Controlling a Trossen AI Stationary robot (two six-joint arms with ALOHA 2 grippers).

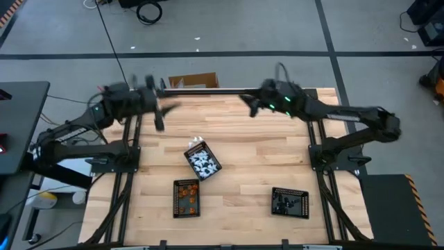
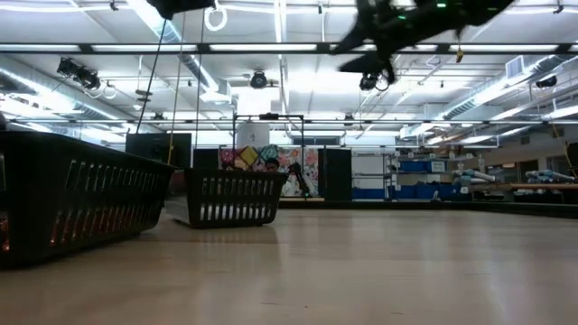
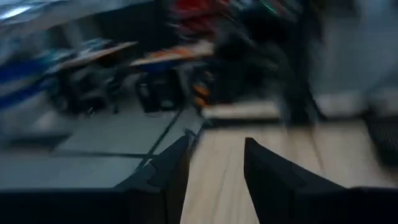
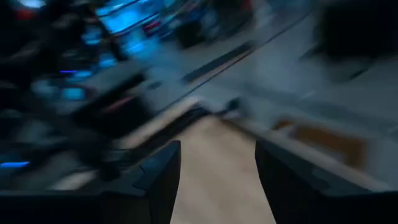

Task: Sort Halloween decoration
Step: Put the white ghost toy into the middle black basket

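Three black rectangular trays stand on the wooden table. The middle tray (image 1: 202, 162) holds tiny white pieces. The near left tray (image 1: 186, 198) holds orange pieces. The near right tray (image 1: 289, 202) holds dark pieces. My left gripper (image 1: 165, 114) is raised over the table's far left part, open and empty; its fingers show in the left wrist view (image 3: 214, 155). My right gripper (image 1: 248, 104) is raised over the far middle, open and empty; its fingers show in the right wrist view (image 4: 217, 158).
A cardboard box (image 1: 194, 81) and a dark bar (image 1: 208, 89) lie along the table's far edge. Bare wood (image 1: 243, 160) lies between the trays. In the low view two trays (image 2: 230, 196) stand at left, and my right gripper (image 2: 375, 41) hangs high above.
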